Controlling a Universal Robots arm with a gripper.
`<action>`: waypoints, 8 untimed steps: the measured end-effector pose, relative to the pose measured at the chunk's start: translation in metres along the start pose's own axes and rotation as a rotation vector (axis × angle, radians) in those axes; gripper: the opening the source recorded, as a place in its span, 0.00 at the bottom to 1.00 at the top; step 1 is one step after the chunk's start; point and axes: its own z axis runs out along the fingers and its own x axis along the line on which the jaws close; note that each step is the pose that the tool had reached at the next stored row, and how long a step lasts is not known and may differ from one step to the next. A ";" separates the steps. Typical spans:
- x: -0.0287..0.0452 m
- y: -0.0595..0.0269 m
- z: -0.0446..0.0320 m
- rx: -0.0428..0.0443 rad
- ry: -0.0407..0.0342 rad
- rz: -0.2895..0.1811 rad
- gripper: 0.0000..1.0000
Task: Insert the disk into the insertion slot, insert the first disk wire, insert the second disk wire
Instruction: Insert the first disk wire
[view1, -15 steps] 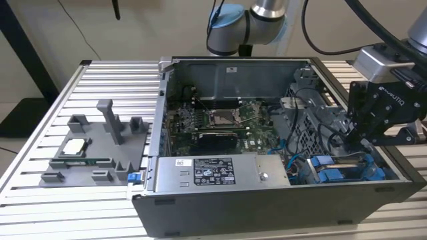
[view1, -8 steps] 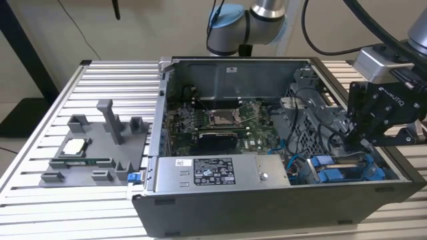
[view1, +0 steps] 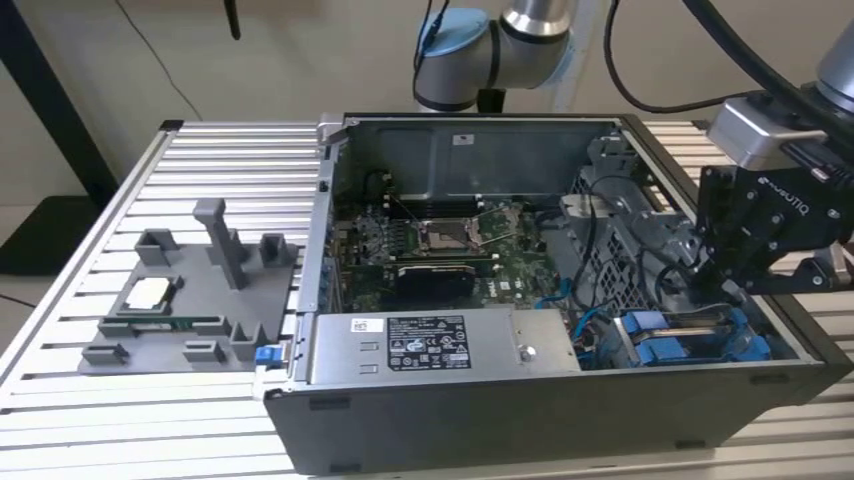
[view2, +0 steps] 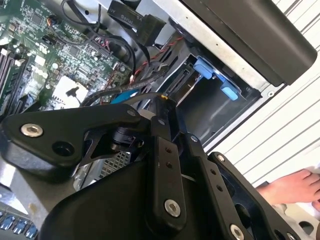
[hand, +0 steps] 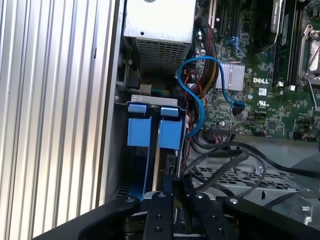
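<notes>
The dark grey computer case (view1: 534, 420) lies open on the slatted table. In the first wrist view two blue-framed carriers stand side by side in the insertion slot (hand: 150, 100): the disk (hand: 170, 136) and another carrier (hand: 138, 132). In the exterior view the blue frames (view1: 674, 345) sit in the case's near corner at the exterior view's right. My gripper (view1: 731, 285) (hand: 172, 179) (view2: 166, 102) hangs just above the disk's edge. Its fingers are closed on something between them. A blue wire (hand: 192, 95) loops from the motherboard down beside the disk.
Black cables (hand: 225, 160) cross a perforated metal cage next to the gripper. The power supply (view1: 427, 345) and motherboard (view1: 441, 240) take up the case's middle. A grey fixture (view1: 187, 300) with small parts sits at the exterior view's left. A person's bare foot shows beyond the table's edge.
</notes>
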 end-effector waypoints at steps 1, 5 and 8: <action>0.0001 -0.0011 0.0009 0.0000 -0.0001 0.000 0.19; 0.0006 -0.0045 0.0049 0.0000 -0.0001 0.000 0.19; 0.0010 -0.0072 0.0079 0.0000 -0.0001 0.000 0.19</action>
